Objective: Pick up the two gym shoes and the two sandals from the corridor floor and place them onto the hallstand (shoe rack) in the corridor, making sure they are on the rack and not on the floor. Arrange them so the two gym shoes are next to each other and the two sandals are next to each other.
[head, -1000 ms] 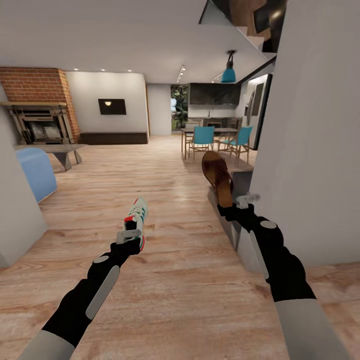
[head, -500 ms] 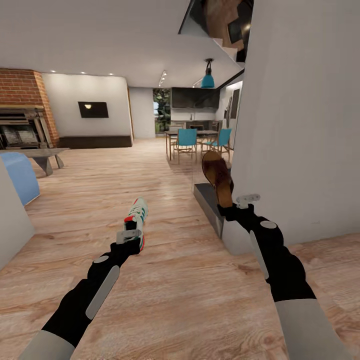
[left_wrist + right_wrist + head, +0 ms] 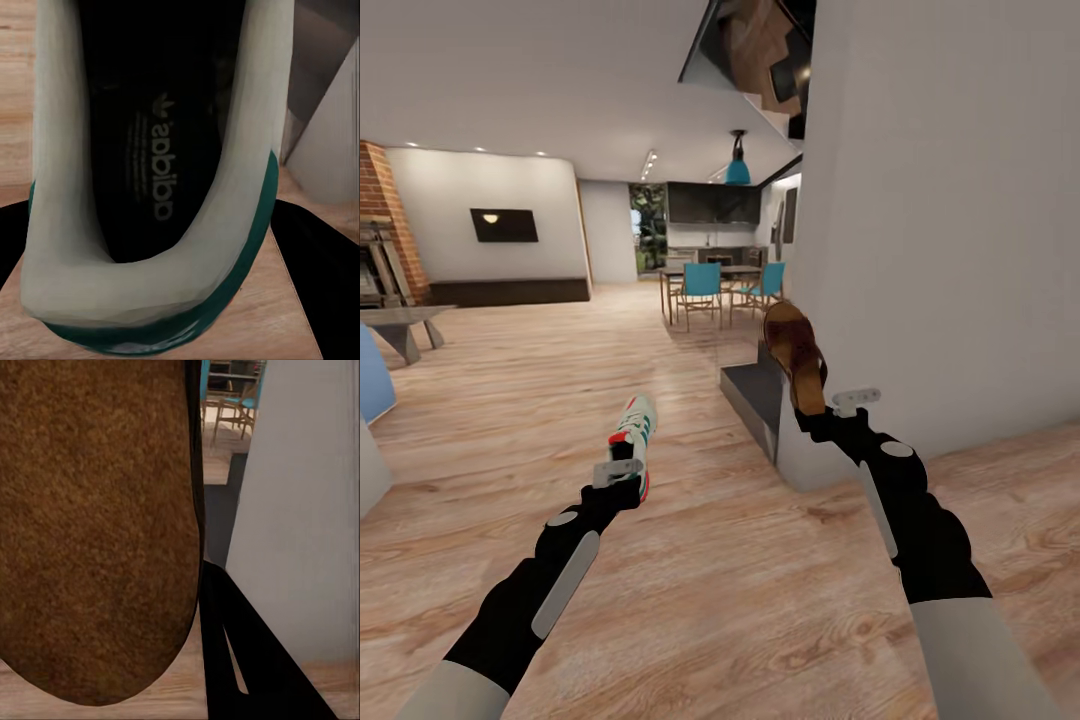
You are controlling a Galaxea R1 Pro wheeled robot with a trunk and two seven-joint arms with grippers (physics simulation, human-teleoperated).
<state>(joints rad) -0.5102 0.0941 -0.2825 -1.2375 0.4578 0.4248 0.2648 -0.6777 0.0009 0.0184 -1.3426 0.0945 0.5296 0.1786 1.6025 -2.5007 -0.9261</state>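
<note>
Carrying footwear above the corridor floor (image 3: 690, 590) — the left gripper (image 3: 622, 478) grips a gym shoe (image 3: 635, 428) by its heel, the right gripper (image 3: 822, 412) clamps a sandal (image 3: 794, 355) upright beside a white wall (image 3: 950, 220).

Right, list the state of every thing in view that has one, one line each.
left gripper: shut on the gym shoe.
gym shoe: held off the floor, toe pointing away from the robot, dark inside facing the wrist camera.
right gripper: shut on the sandal.
sandal: held upright above the gripper, off the floor, footbed facing the wrist camera.
pendant lamp: hanging; lit or not cannot be told.
blue chairs: upright at the dining table.
</note>
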